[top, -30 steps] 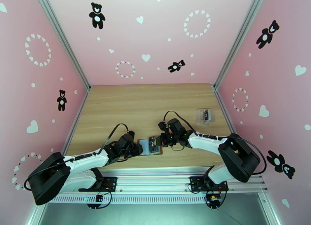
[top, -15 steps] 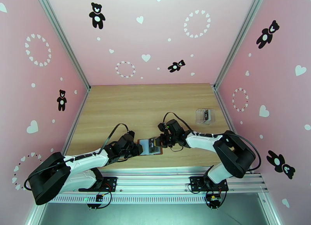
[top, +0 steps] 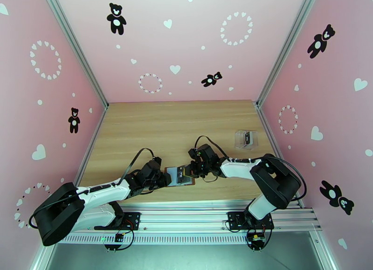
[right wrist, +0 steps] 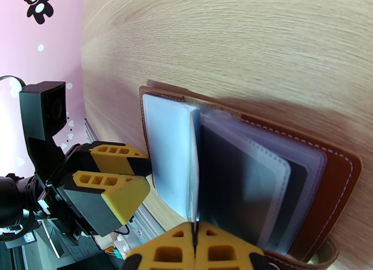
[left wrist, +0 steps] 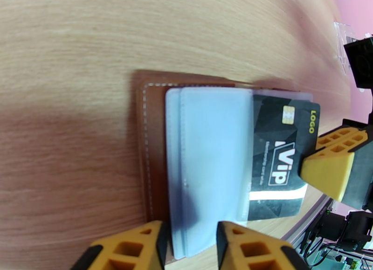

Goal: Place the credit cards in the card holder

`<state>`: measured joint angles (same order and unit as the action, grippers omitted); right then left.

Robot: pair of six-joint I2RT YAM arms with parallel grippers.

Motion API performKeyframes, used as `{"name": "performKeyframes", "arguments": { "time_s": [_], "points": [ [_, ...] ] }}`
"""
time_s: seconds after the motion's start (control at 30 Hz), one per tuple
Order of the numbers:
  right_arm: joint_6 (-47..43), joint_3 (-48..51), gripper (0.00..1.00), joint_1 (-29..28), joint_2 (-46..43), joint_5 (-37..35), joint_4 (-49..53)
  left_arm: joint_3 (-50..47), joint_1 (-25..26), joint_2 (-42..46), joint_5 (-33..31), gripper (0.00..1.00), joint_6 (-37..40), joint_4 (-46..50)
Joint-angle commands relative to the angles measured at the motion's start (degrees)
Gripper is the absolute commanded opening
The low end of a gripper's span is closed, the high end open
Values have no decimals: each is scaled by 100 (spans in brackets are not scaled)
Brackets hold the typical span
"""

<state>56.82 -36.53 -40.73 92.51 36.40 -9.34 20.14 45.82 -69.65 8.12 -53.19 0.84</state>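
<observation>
Black credit card [left wrist: 279,159] reading "ViP" and "LOGO", gripped by right pincer [right wrist: 194,243], left pincer [left wrist: 189,247] open at brown card holder [left wrist: 151,149]

Open card holder [top: 181,176] at the bench's [top: 158,126] near edge, hemmed in: left jaws stand open at its left side, right jaws holding a credit card [left wrist: 279,159] block its right. Beyond it, bare wood; a clear box [top: 245,139] stands well apart, far right.

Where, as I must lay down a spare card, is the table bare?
Bare: the table from the back wall down to the card holder, left of the clear box. Crowded: around the holder, both jaws there, the right shut on the credit card.
</observation>
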Motion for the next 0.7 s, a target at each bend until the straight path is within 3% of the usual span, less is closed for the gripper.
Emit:
{"name": "performKeyframes", "arguments": {
  "time_s": [0.0, 0.67],
  "points": [
    [-79, 28, 0, -76, 70, -22, 140, -9, -27, -75, -135, 35, 70, 100],
    [-305, -200, 0, -122, 273, -72, 461, 34, -32, -160, -130, 34, 129, 105]
  ]
}}
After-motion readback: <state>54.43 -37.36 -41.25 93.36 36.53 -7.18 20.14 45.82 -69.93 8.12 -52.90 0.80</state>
